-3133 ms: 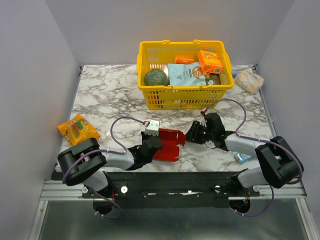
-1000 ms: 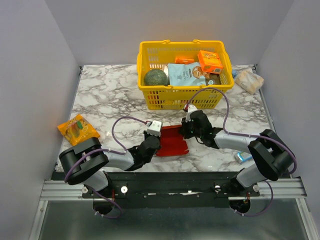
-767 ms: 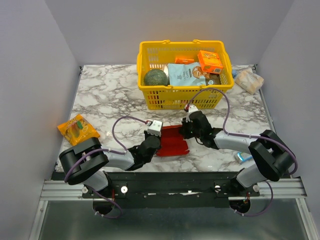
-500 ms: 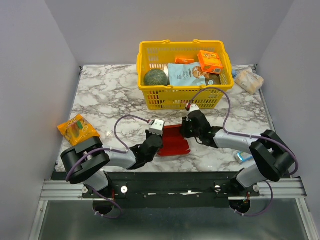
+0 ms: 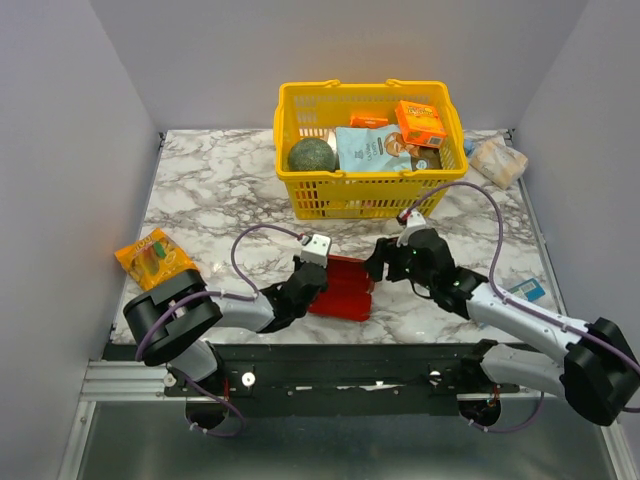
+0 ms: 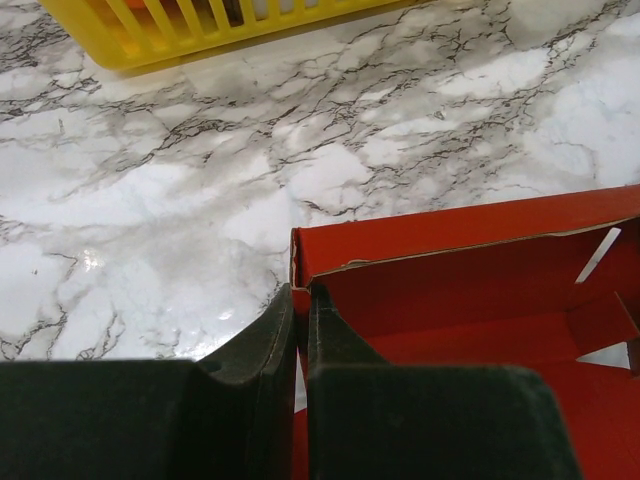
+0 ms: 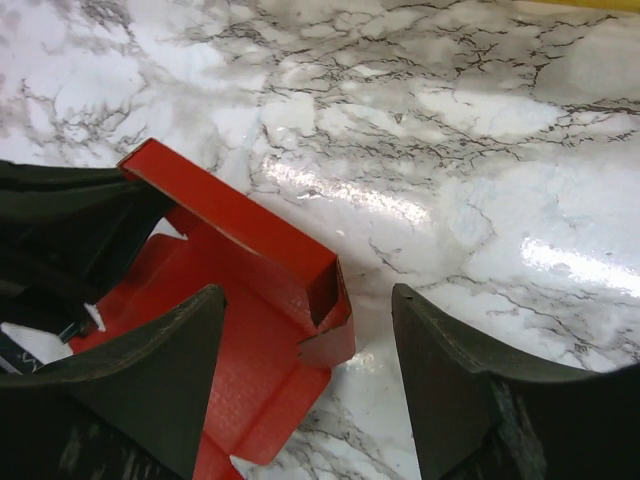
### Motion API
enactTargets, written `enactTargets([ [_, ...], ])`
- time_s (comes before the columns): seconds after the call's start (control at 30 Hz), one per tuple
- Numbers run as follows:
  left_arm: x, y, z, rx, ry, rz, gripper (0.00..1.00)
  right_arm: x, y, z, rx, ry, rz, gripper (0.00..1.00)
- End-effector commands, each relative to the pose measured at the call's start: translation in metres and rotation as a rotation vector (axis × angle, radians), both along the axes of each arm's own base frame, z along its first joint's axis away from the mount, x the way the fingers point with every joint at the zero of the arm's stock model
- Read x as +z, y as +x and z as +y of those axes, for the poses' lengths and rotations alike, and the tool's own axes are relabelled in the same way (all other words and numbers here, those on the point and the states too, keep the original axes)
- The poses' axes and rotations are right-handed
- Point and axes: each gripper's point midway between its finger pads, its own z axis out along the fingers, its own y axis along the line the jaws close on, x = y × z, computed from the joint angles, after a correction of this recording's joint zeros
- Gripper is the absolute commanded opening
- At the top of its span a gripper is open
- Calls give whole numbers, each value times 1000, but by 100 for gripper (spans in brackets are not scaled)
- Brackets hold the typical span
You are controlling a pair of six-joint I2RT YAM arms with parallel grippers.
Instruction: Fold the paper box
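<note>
A strip of bare desk [image 5: 220, 200] runs open between the paper box [image 5: 345, 290] and the yellow basket [image 5: 350, 195], whose front wall closes off the far side. The left end effector [image 6: 303, 297] pinches the box's left corner, and the right end effector [image 7: 305, 292], jaws wide, crowds its right end. An orange packet [image 5: 155, 257] lies well left, a blue packet [image 5: 527, 290] well right.
</note>
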Motion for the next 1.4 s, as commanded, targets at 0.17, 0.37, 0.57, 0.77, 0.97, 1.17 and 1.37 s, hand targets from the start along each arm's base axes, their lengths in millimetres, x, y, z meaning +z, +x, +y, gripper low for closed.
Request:
enactTargets([
  [0.17,5,-4,-2,-58,-62,12,0,-13,-29,-38,-91,-20,78,73],
  [0.37,5,-4,1,-56,-63,14,0,-31,-21,-67,-258,16,167,61],
  [0.57,6,-4,0,-58,-64,14,0,-43,-29,-43,-44,7,185,56],
  [0.77,5,-4,-2,-65,-62,17,0,-29,-28,-14,128,95,95,54],
  [0.97,5,-5,-5,-78,-69,18,0,-34,-26,0,209,114,83,54],
  [1.17,4,-5,-6,-87,-68,20,0,-40,-19,3,196,112,85,54],
  [1.37,5,-6,-8,-94,-75,21,0,-43,-8,1,140,103,78,53],
])
